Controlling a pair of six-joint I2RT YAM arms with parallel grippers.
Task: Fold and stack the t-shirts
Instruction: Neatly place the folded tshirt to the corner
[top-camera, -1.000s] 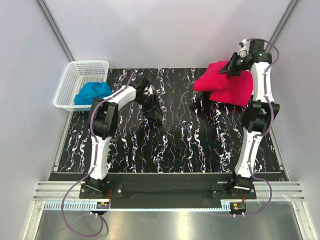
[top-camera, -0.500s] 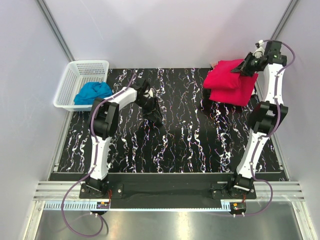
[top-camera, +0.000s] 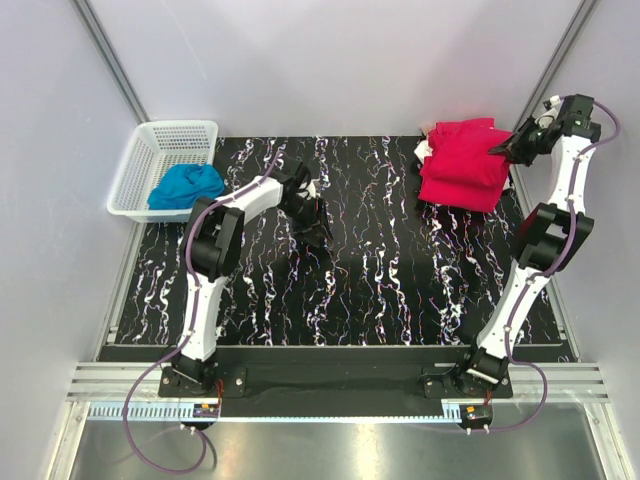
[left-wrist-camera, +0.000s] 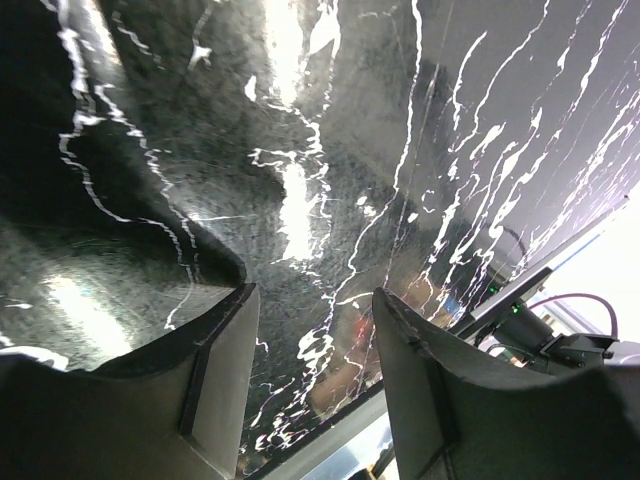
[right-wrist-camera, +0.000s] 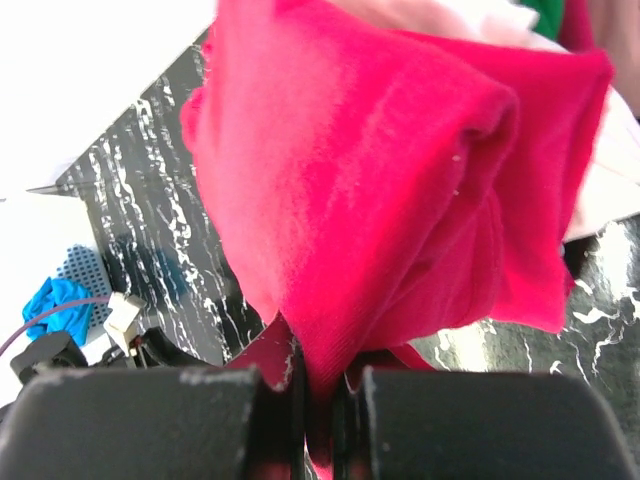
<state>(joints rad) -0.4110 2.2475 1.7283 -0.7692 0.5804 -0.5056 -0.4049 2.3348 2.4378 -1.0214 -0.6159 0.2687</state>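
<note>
**Red pile in the far right corner, one piece waiting in the basket**

The soft, bright red cotton t-shirts (top-camera: 462, 165) lie folded and stacked at the far right of the black, white-veined marble-pattern table mat (top-camera: 380, 280). Two red layers can be counted from above, and a bit of white and green fabric (right-wrist-camera: 500, 18) shows at the pile's edge, so the exact number in the pile cannot be told. The right gripper (right-wrist-camera: 318, 385) is clamped on a fold of the top red layer, apparently settling it onto the pile. The left gripper (left-wrist-camera: 315, 310) hangs just above the bare mat near the middle, its jaws apart and empty. One white plastic mesh basket (top-camera: 178, 126) at the far left holds one crumpled blue cloth (top-camera: 185, 185), probably the last piece to fold and stack.
</note>
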